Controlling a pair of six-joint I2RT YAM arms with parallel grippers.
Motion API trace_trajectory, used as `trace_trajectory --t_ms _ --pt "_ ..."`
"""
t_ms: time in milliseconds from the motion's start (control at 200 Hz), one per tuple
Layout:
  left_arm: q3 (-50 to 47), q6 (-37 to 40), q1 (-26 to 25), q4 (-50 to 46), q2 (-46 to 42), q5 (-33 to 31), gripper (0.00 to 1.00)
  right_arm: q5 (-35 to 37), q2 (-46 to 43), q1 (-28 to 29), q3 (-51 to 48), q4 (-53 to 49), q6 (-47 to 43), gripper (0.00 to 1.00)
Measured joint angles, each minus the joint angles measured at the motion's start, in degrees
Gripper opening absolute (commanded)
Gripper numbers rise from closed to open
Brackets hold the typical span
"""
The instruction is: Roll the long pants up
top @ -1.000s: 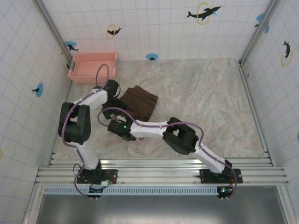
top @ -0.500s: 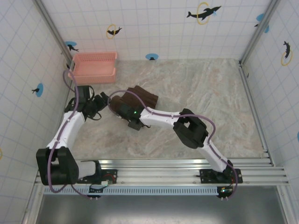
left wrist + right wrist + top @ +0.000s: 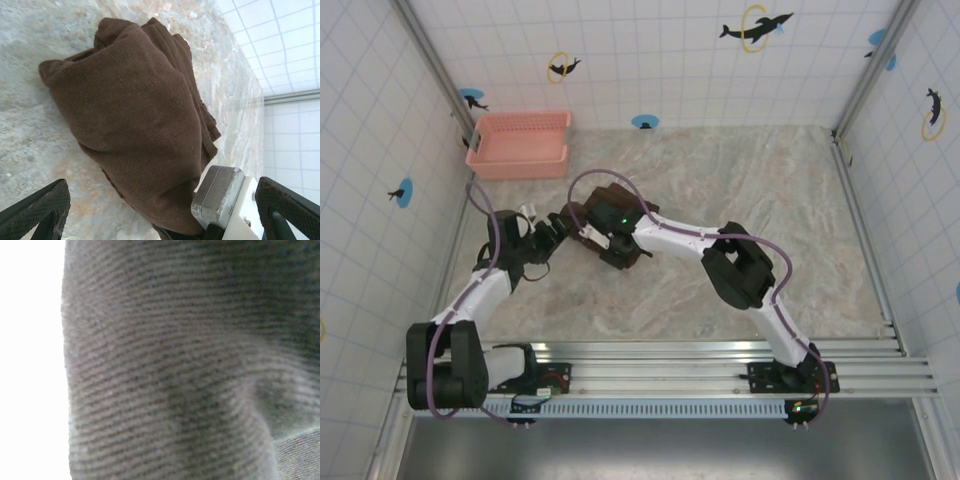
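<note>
- Top external view: the long pants, dark chocolate-brown soft fabric, lie as a compact bundle on the pale marbled stone-pattern table, directly beneath the right tool and just ahead of the left tool.
- The right arm covers most of the bundle here. The pink slatted plastic basket stands well beyond the left tool, apart from the fabric.
- Left wrist view: the left tool stands wide open and holds nothing. Its two black textured fingertips sit at either side, and the long pants rest on the table just beyond them.
- A grey metal and white part of the right tool touches the bundle's nearest edge.
- Condition: no long legs lie spread out; the fabric is gathered into one rounded, lumpy mass, with layered edges loose on the side farthest from the left tool.
- Right wrist view: the long pants are seen very close and blurred, with fine diagonal ribbing and one crease.
- The right tool's jaws are not visible; cannot tell whether they are wide, narrow or gripping cloth.
- Judgement: rolling appears largely done. Tightening the loose layers and letting go appear to remain.
</note>
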Motion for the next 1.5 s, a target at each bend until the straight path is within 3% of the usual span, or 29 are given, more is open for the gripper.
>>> trace_trajectory --t_ms 615,1021,1111,1171,1276,1311,1361,1501 --pt "-4.72 -9.92 0.0 27.71 21.84 3.19 0.97 -2.27 -0.48 -0.66 -1.07 1.16 -0.31 0.0" --pt "-7.3 -20.2 -1.92 66.64 40.13 3.06 0.97 -3.67 -0.57 -0.7 -1.55 2.29 -0.63 0.0" --pt "-7.26 -21.51 -2.97 71.67 42.42 2.08 0.96 -4.02 -0.57 -0.79 -1.55 2.38 -0.63 0.0" --pt "-7.19 -21.66 -3.69 72.48 42.97 1.09 0.89 -4.44 -0.57 -0.96 -1.55 2.45 -0.63 0.0" --pt "-7.04 -20.96 -4.31 70.51 43.52 -0.11 0.56 -4.9 -0.57 -1.07 -1.55 2.51 -0.68 0.0" --pt "-6.84 -20.65 -4.39 69.26 43.63 -0.28 0.37 -4.94 -0.55 -1.07 -1.55 2.54 -0.72 0.0" --pt "-6.27 -20.15 -4.42 67.56 43.65 -0.09 0.0 -4.98 -0.52 -1.07 -1.55 2.71 -0.7 0.0" --pt "-3.37 -17.73 -5.35 63.04 43.65 1.05 0.0 -5.05 -0.44 -1.07 -1.62 3.19 -0.48 0.0"
